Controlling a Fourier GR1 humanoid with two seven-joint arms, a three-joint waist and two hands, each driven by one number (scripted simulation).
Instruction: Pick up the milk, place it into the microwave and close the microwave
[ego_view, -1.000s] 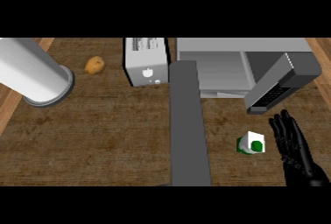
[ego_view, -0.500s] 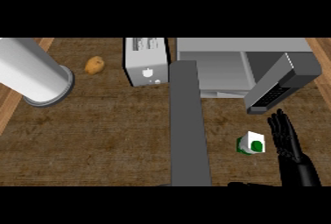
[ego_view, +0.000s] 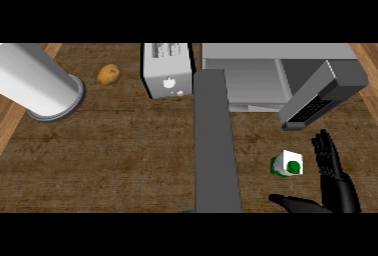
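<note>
The right robot hand is seen at the lower right of the head view, its fingers straight and held together, the thumb spread wide to the left; nothing is held. Just beside the fingers, to their left and not touching them, one milk carton stands on the wooden table. Bare table is left between the carton and the grey upright bar farther left. Above the hand, one microwave is set at the table's far edge, its door swung open toward the carton. Beyond the bar, one toaster, one potato and one large white cylinder are counted, well apart, near the far and left edges.
</note>
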